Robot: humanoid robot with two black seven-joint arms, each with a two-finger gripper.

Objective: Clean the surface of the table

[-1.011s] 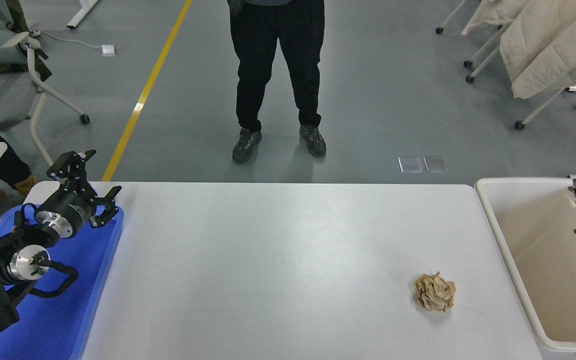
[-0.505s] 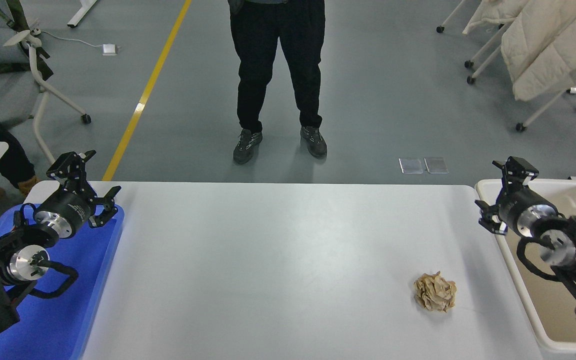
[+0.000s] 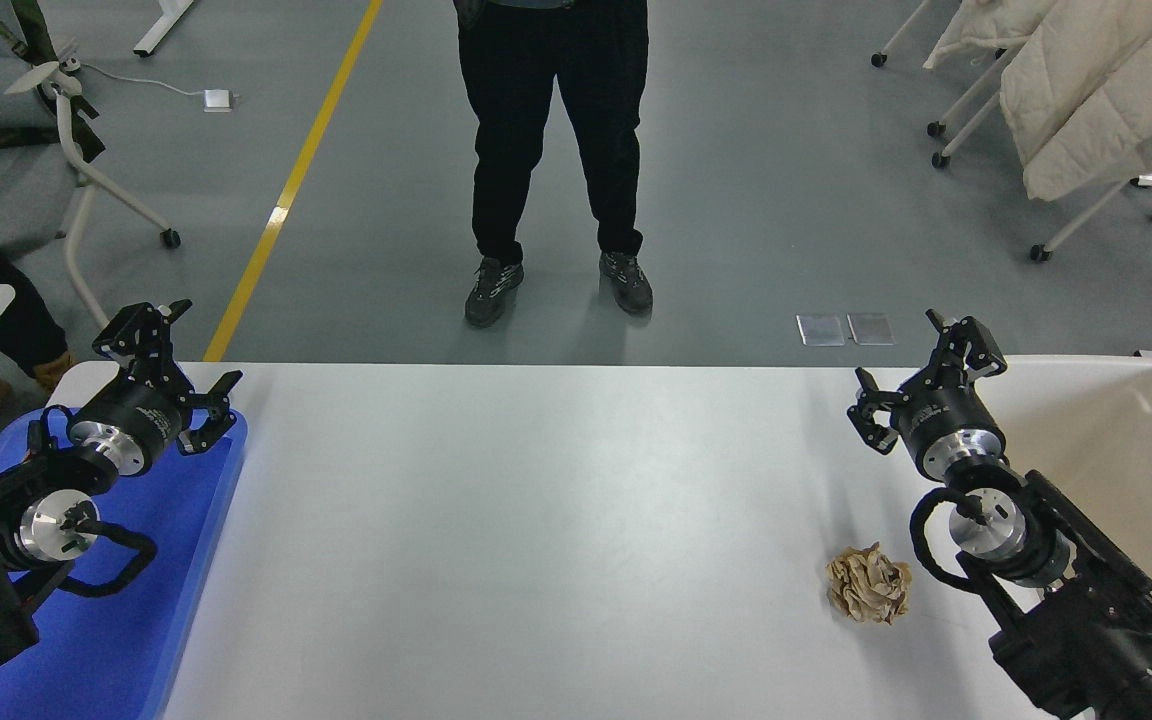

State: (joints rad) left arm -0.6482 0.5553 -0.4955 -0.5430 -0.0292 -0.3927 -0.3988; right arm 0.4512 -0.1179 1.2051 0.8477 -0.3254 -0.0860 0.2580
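Since a second ago my right arm has swung in from the edge over the cream bin (image 3: 1126, 420) and now reaches across the table surface (image 3: 556, 520), its right gripper (image 3: 921, 375) above the far right corner with fingers spread wide and nothing in them. From that claw, the crumpled brown paper ball (image 3: 869, 584) lies nearer to me and slightly left, on the white top beside my forearm, untouched. I keep the left gripper (image 3: 171, 375) parked over the blue tray (image 3: 136, 620), also wide and empty. Beyond the claw a person's legs (image 3: 556, 150) stand past the table's far edge
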